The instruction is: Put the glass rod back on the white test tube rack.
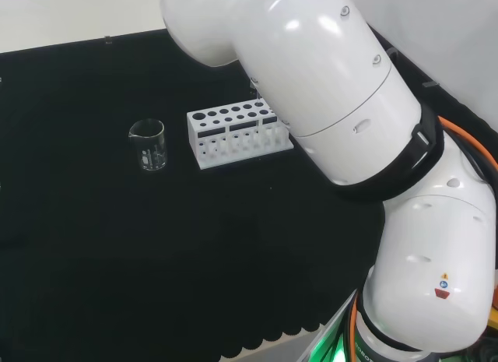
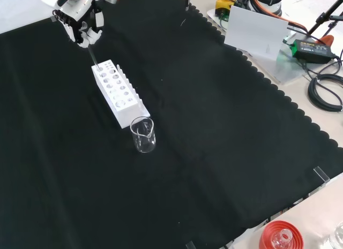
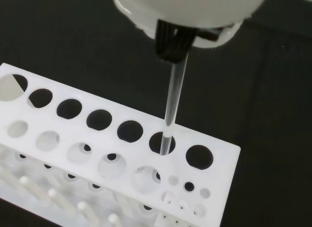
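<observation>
black-and-white hand curled round the top of the glass rod, pinching it between dark fingers. rod hanging straight below the hand, slightly tilted, lower end already through a hole in the outer row of the white test tube rack, second hole from the rack's near end in the wrist view.

likely risks: letting go too soon, with the tilted rod dropping hard through the hole; pushing down while the rod jams in the hole, shoving the light rack or snapping the glass. beyond the rack's far end from the hand, a clear beaker, close enough to be knocked by a sliding rack.
</observation>
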Tool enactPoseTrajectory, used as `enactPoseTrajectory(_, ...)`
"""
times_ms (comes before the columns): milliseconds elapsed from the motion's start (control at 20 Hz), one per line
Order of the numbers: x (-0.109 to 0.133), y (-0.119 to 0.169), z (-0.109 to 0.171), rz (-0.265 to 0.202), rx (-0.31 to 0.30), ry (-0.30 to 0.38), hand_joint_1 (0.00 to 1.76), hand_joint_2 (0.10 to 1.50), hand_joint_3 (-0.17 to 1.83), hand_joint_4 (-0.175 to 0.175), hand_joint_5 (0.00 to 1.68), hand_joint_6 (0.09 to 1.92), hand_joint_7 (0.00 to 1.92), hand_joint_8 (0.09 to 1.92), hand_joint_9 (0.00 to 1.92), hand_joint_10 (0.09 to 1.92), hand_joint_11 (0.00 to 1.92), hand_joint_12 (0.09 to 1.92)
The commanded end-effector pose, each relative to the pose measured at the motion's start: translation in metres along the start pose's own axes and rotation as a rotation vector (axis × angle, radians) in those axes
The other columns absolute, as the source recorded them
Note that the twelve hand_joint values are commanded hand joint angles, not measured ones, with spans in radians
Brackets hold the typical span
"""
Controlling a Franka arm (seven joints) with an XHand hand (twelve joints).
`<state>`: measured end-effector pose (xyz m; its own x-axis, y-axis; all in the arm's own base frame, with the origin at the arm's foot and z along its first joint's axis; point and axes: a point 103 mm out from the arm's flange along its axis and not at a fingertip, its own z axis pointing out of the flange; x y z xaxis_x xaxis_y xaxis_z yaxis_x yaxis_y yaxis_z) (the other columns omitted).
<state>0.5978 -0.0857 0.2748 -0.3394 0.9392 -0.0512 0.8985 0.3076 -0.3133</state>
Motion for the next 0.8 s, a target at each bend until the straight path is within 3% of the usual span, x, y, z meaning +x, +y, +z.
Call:
enactPoseTrajectory(50, -0.004, -0.002, 0.003, -0.004, 0.068, 0.082, 1.26, 0.46, 0.82, -0.175, 0.87, 0.85, 1.39, 0.55, 1.77, 0.33, 1.81, 0.52)
enactPoseTrajectory(200, -0.007, -0.004, 0.002, -0.005, 0.094, 0.123, 1.21, 0.35, 0.94, -0.172, 0.46, 0.89, 1.12, 0.63, 1.80, 0.16, 1.89, 0.43)
enactPoseTrajectory(300, -0.008, -0.006, 0.000, -0.007, 0.090, 0.130, 1.13, 0.33, 0.94, -0.151, 0.35, 0.82, 0.99, 0.69, 1.77, 0.09, 1.87, 0.41)
enactPoseTrajectory(800, -0.022, -0.035, -0.028, 0.025, 0.046, 0.131, 0.96, 0.39, 0.78, -0.109, 0.31, 0.65, 0.86, 0.74, 1.64, 0.09, 1.76, 0.49)
